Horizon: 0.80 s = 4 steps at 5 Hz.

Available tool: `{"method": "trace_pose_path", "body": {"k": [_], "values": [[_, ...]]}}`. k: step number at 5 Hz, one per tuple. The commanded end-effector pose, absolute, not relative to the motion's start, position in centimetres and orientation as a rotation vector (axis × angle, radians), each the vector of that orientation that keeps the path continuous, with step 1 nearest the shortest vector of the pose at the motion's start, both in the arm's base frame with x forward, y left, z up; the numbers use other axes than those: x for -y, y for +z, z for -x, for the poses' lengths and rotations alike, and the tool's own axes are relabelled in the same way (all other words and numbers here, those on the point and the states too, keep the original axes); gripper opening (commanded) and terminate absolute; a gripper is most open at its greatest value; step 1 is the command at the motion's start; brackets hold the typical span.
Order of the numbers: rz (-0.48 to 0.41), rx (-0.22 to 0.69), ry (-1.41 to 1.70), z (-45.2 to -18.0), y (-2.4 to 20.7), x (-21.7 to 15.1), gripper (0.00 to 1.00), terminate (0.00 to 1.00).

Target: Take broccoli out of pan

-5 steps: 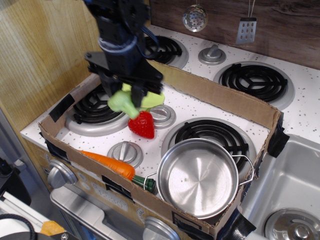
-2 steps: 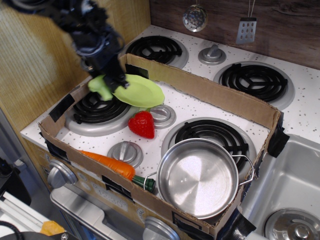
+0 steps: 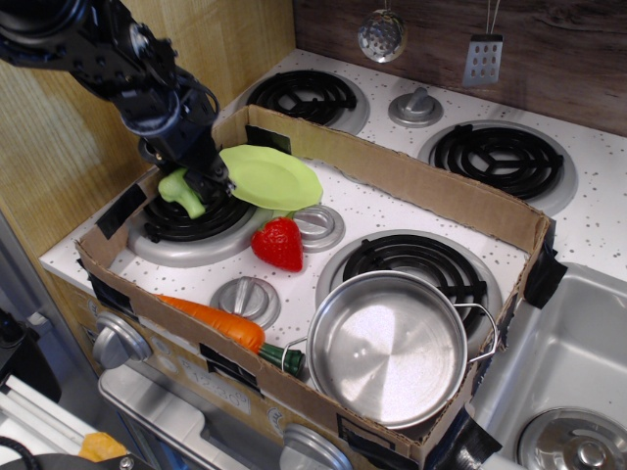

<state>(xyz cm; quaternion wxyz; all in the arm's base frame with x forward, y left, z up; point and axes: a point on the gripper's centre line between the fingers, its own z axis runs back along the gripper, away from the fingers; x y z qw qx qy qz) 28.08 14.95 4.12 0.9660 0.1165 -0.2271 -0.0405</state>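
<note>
My gripper (image 3: 193, 183) is shut on the light-green broccoli (image 3: 180, 190) and holds it low over the front left burner (image 3: 186, 220), at the left end of the cardboard box. The broccoli's head sticks out to the left below the black fingers. The shiny steel pan (image 3: 389, 348) stands empty at the box's front right, far from the gripper, with a wire loop handle on each side.
A lime-green plate (image 3: 271, 177) lies just right of the gripper. A red strawberry (image 3: 280, 244) sits mid-box and an orange carrot (image 3: 213, 322) lies along the front cardboard wall (image 3: 186, 345). The wooden panel (image 3: 78, 166) rises at the left; a sink (image 3: 573, 382) is at the right.
My gripper has carried the broccoli left and down, from above the strawberry to low over the front left burner. The pan, the strawberry and the carrot have not moved.
</note>
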Motion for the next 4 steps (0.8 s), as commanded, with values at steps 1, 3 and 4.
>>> {"method": "trace_pose_path", "body": {"k": [1, 3, 4], "values": [[-0.259, 0.529, -0.119, -29.3, 7.3, -14.5, 1.00, 0.00], [-0.339, 0.496, -0.139, -30.0, 11.4, -14.1, 1.00, 0.00], [-0.337, 0.466, -0.137, -30.4, 13.5, -13.5, 1.00, 0.00]]}}
